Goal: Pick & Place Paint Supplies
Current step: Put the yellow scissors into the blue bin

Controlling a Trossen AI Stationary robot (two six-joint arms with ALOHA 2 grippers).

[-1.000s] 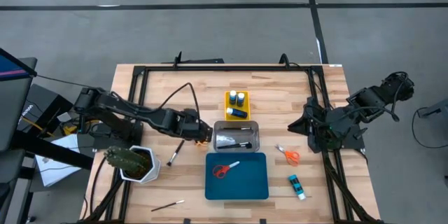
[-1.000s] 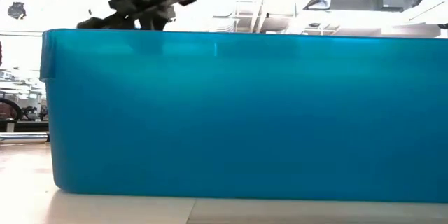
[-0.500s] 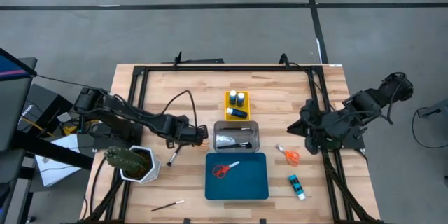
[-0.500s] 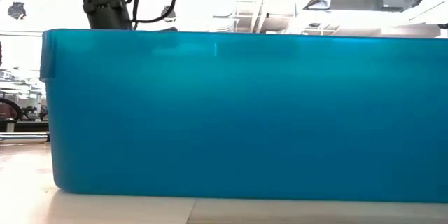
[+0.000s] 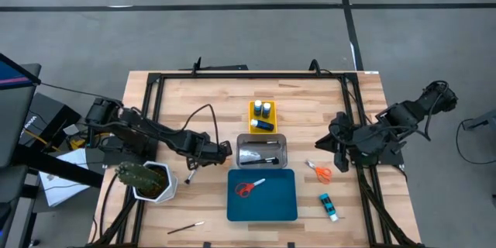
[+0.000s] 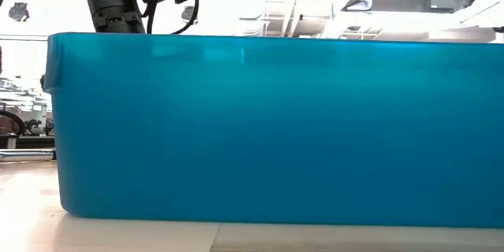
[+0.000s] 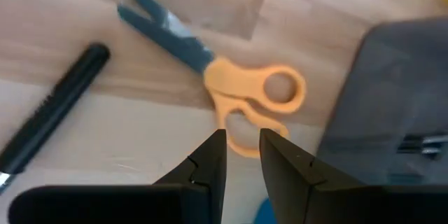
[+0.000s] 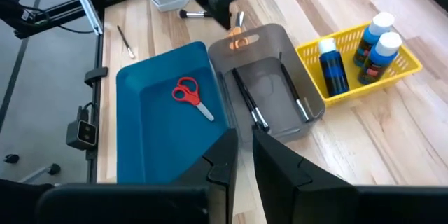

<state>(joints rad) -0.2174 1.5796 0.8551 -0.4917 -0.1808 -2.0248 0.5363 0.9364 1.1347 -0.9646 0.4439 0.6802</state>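
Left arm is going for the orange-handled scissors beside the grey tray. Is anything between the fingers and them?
Nothing visible. The left gripper hangs directly over the orange-handled scissors, its fingers slightly apart and empty. The black-handled paintbrush lies off to one side, and the grey tray sits close beside the handles.

Even overhead light, bright; soft short shadows under the arms on the table (image 5: 310, 93). Low view: ceiling backlight blown white, the blue tray (image 6: 268, 126) wall fills the picture and carries a faint sheen along its top edge. Left wrist view soft throughout (orange scissors (image 7: 231, 84) smeared, close range). Right wrist view sharp, slight edge bending.
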